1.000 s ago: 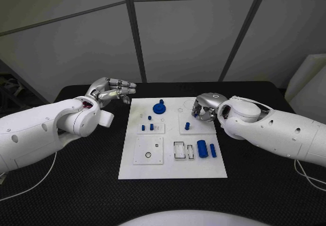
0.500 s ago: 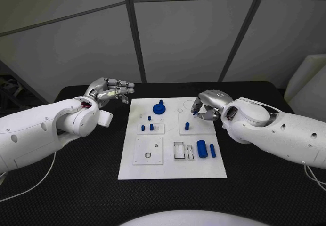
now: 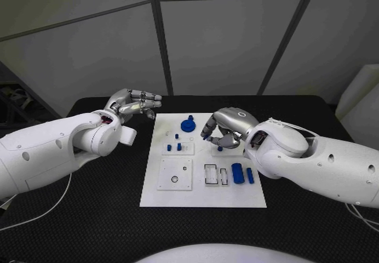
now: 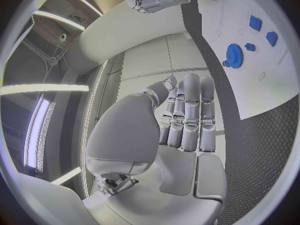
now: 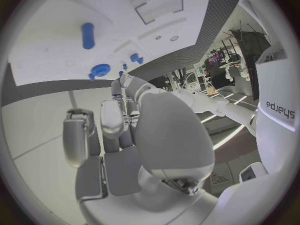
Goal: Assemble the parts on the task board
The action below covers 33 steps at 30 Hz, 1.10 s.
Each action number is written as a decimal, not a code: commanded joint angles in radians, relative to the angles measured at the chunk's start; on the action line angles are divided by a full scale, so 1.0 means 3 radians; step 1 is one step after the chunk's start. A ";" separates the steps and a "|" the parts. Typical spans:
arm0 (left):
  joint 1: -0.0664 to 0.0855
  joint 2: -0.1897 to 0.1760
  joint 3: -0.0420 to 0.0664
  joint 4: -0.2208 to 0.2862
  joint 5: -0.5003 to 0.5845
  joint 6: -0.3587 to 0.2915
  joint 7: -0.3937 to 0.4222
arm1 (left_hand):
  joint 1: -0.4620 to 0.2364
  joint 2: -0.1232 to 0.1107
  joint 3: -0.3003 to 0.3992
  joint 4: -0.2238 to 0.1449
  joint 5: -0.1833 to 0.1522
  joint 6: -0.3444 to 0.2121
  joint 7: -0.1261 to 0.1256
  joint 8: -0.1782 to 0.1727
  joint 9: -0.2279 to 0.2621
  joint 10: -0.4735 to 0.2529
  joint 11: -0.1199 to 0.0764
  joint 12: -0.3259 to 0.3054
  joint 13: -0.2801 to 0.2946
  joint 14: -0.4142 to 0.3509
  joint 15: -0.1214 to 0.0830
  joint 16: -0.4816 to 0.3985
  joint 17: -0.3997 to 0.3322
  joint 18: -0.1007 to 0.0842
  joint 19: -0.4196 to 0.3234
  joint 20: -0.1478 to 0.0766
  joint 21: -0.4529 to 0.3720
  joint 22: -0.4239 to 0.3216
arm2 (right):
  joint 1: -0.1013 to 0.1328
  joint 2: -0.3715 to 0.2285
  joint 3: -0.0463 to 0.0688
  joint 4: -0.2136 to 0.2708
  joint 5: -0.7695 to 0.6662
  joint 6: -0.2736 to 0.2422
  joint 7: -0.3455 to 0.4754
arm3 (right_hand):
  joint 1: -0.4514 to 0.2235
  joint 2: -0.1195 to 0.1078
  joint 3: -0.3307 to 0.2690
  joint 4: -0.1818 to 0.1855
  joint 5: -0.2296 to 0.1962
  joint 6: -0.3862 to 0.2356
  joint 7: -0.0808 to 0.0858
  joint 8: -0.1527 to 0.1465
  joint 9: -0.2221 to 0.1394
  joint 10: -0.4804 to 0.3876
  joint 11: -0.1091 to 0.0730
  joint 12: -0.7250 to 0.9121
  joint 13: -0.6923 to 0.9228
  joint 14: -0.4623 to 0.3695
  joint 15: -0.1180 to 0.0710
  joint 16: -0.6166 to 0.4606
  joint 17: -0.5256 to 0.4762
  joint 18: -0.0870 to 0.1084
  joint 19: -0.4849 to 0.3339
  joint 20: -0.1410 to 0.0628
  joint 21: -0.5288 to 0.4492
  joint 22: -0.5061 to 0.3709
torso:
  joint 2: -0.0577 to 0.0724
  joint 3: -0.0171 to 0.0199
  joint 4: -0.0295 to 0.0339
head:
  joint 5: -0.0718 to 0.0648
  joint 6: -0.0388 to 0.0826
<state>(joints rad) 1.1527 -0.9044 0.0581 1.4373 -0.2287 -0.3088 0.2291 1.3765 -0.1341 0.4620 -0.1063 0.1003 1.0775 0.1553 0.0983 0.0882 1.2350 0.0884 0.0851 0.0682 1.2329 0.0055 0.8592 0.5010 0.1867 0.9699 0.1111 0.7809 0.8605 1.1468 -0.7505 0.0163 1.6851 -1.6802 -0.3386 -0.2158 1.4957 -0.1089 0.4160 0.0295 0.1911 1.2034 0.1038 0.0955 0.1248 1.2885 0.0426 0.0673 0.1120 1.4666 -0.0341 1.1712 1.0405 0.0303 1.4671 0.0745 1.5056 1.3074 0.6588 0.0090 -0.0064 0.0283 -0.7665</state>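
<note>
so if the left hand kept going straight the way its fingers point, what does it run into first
Probably the blue gear at the task board's far end; the left hand sits off the board's corner, fingers aimed that way. Its height is unclear, so it may pass over.

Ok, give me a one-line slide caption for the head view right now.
Right hand curled over the white task board near the blue gear; left hand raised beside the board's far left corner.

The right robot hand (image 3: 223,130) hangs over the task board's (image 3: 203,194) far right part, blocking reach there. The board's near strip lies bare, and the counter (image 3: 103,219) to its left and near side is open.
</note>
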 commanded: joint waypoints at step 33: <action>0.0005 0.0068 0.0003 0.0029 0.0036 0.0037 0.0010 | -0.0005 0.0017 0.0000 -0.0019 0.0008 -0.0002 0.0012 -0.0018 -0.0006 -0.0034 0.0005 -0.0025 -0.0005 -0.0006 0.0004 -0.0031 -0.0010 -0.0014 -0.0003 0.0006 -0.0019 -0.0006 | -0.0274 0.0544 -0.0092 -0.0299 -0.0006 0.0392 0.0166 | -0.0076 0.0013 0.0010 -0.0042 0.0018 -0.0027 0.0028 -0.0039 0.0005 -0.0028 0.0020 -0.0021 -0.0010 0.0066 -0.0001 -0.0002 -0.0034 -0.0040 0.0219 -0.0007 -0.0002 0.0696 | 0.0006 0.0003 -0.0005 | 0.0116 -0.0105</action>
<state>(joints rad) 1.1528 -0.8853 0.0580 1.4451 -0.2230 -0.3068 0.2275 1.3765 -0.1341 0.4620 -0.1062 0.1002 1.0775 0.1553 0.0984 0.0881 1.2313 0.0920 0.0809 0.0684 1.2329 0.0055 0.8541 0.4988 0.1867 0.9699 0.1111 0.7809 0.8594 1.0638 -0.5891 -0.0114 1.5956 -1.6787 -0.2396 -0.1801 1.4820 -0.1060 0.4188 0.0212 0.1910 1.1987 0.1062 0.0837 0.1250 1.2842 0.0468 0.0654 0.1074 1.4666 -0.0340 1.1712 1.0312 0.0304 1.4670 0.0746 1.5056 1.3073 0.6600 0.0094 -0.0064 0.0615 -0.7964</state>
